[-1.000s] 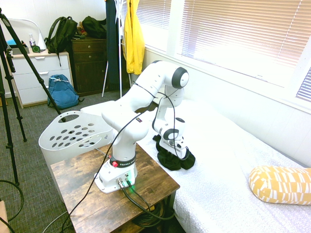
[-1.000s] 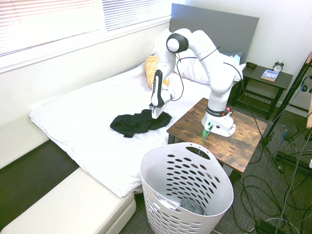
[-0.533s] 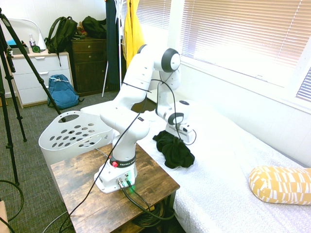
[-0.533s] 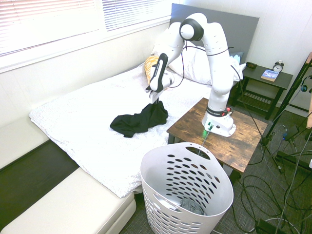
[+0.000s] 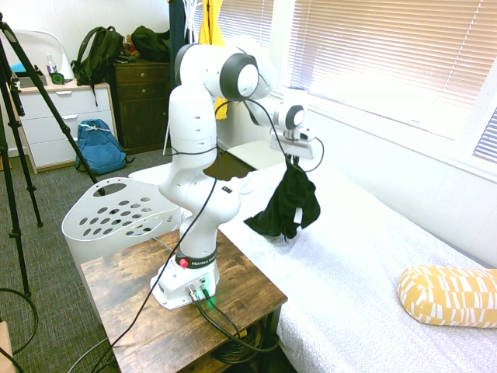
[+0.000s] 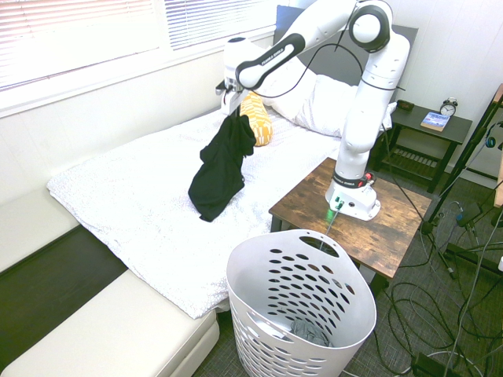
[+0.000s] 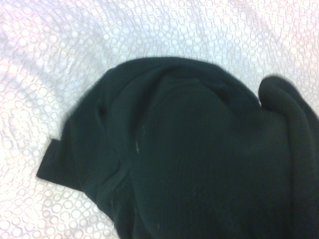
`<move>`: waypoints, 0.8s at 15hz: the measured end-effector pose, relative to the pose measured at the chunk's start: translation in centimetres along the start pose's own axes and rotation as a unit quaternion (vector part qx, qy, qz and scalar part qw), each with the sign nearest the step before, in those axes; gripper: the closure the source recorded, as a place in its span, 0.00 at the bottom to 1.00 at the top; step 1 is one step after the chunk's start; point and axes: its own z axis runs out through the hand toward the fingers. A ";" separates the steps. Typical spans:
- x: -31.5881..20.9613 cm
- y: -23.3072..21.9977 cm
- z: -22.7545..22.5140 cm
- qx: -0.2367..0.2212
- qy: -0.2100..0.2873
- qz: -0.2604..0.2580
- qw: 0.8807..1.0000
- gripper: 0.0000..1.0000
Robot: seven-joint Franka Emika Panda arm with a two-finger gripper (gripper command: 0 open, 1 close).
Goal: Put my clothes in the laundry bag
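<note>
1. Since half a second ago, your arm has risen well above the bed (image 5: 373, 256), and the black garment (image 5: 288, 203) that was mostly lying on the bedspread has gone up with it.
2. Your jaws are pinched on the top of the black garment, just under the wrist, at the gripper (image 5: 291, 159). From the second exterior view the same grip shows at (image 6: 232, 112), with the cloth bunched where it is held.
3. Below the grip, the garment (image 6: 221, 168) hangs in a long, loose drape. You cannot tell from either outside view whether its bottom hem touches the bed or hangs just clear of it.
4. Looking down from the wrist, the dark fabric (image 7: 189, 159) fills most of the picture, with white dotted bedspread (image 7: 99, 45) showing around it.
5. The white laundry basket (image 6: 302, 302) stands upright on the floor, just beside the wooden table (image 6: 385, 228) that carries the arm's base. It sits well apart from the hanging garment, and some grey cloth is visible at its bottom.
6. From the first exterior view, the same basket (image 5: 120, 217) sits on the far side of the table (image 5: 140, 303).
7. A yellow patterned pillow (image 5: 450, 295) lies on the bed, well away from the garment.
</note>
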 end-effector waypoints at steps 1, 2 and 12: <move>-1.1 -1.1 -3.4 -0.001 0.009 -0.007 1.000 1.00; -2.2 -2.4 -6.1 -0.002 0.016 -0.015 1.000 1.00; -23.6 -7.6 -27.0 0.004 0.056 -0.135 0.989 1.00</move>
